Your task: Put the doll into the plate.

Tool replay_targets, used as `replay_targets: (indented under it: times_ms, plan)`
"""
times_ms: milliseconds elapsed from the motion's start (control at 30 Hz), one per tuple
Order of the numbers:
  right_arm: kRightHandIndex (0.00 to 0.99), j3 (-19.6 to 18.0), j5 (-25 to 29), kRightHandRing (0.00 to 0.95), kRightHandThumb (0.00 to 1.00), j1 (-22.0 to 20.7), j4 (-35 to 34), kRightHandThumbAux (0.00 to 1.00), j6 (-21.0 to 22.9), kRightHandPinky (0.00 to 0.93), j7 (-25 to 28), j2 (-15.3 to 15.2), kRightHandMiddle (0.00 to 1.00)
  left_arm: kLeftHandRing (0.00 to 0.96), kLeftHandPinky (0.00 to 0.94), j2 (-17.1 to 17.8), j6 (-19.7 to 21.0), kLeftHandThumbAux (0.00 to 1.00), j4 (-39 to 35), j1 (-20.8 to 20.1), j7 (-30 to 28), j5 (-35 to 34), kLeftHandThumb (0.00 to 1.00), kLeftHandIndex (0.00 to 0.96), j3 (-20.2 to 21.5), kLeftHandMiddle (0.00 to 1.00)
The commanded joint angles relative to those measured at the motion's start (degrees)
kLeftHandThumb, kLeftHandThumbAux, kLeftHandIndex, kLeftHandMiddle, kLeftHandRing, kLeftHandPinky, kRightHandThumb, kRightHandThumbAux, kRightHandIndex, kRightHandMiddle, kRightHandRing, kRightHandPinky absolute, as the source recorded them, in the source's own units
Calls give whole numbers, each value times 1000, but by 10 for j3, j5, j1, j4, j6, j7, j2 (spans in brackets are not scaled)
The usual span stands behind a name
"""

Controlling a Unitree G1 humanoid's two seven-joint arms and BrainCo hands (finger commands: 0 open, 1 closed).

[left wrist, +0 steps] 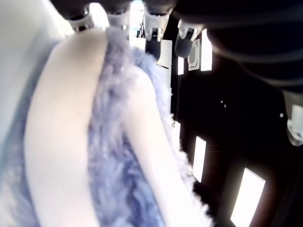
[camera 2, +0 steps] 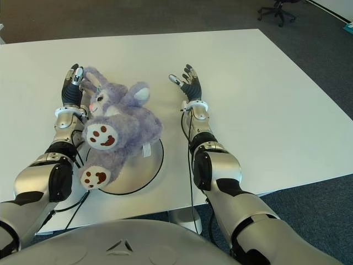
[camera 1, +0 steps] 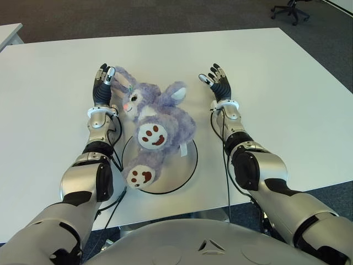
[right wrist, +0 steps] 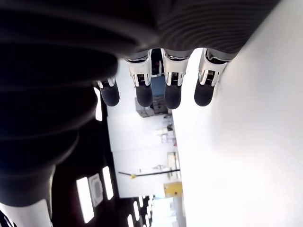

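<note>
A white table fills most of the head views, its edges cut off at the left and right of the frame. One purple plush doll, a long-eared rabbit, lies at centre-left with its lower body and two brown-padded feet on the single round white plate; its head and ears reach beyond the plate's rim toward the upper left. Most of the plate is hidden under the doll. The left hand is at the doll's ear, fingers extended and released; the wrist view shows the ear close against the fingertips, though actual contact is hard to judge. The right hand shows right of the doll, well apart, fingers relaxed, grasping nothing. One office chair is partly cut off at the upper right.
</note>
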Motion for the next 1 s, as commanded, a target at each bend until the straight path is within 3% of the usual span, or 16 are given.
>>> replay_targets:
  times_ms: [33,1000]
  plan:
    - [37,-5,10,69,0,79,40,729,29,87,-3,19,64,36,0,-33,28,393,39,68,-12,-5,0,0,0,87]
    - [50,-10,14,78,27,91,38,701,-6,92,1,25,79,44,0,-34,25,398,39,71,-10,-5,0,0,-1,96]
